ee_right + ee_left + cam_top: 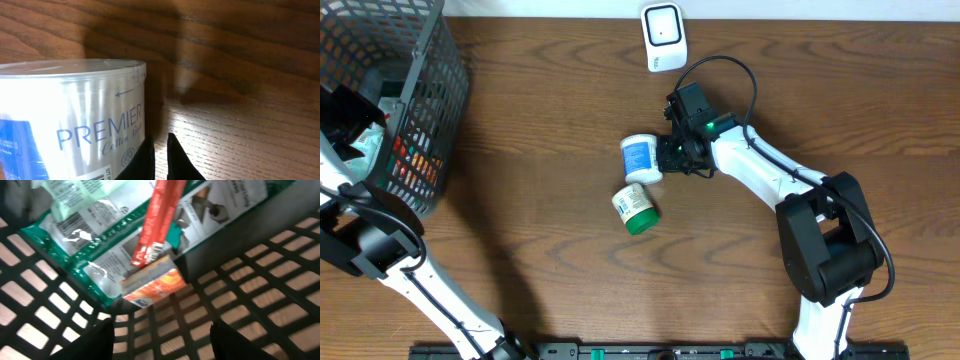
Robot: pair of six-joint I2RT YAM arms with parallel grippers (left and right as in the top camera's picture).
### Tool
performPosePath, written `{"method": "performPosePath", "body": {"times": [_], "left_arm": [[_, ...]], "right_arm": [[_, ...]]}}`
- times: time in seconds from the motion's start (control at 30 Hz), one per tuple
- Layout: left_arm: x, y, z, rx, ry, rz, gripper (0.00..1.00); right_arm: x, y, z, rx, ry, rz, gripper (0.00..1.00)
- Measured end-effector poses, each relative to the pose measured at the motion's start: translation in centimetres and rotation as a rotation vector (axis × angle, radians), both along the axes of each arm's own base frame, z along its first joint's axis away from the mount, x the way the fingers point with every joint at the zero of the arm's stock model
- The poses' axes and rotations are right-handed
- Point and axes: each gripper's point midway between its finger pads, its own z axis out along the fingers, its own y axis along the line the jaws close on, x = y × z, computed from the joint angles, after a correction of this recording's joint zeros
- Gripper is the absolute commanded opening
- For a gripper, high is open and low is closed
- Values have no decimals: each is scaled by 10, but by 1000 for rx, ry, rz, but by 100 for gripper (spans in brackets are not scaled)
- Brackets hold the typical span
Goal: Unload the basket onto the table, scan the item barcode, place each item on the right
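A white Premier cotton tub (640,158) with a blue label lies on the wooden table, and its side fills the left of the right wrist view as the tub (70,120). My right gripper (674,154) sits just to its right, shut, with nothing between the fingers; the left finger (145,160) rests against the tub's side. A white barcode scanner (663,37) stands at the table's far edge. My left gripper (160,327) is open inside the black mesh basket (415,110), above its floor, holding nothing. Just ahead of it lie an orange box (152,282) and a red stick pack (157,220).
A small jar with a green lid (636,208) lies on its side just in front of the tub. Green-and-white packets (95,240) and a white carton (225,202) are piled in the basket. The basket stands at the table's left edge.
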Motion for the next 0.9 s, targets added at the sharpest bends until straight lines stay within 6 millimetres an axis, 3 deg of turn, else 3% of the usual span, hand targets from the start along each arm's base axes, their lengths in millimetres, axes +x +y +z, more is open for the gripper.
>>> {"method": "performPosePath", "body": {"times": [0.43,0.67,0.9], "left_arm": [[7,-19,30,-39,-108,-14,67],[10,-25,32,-39,-111,-28,67],[-4,-33,24,-62,-58,-25,67]], "right_arm": [[0,0,0,0,0,0,6],[0,0,0,0,0,0,6],[0,0,0,0,0,0,7]]}}
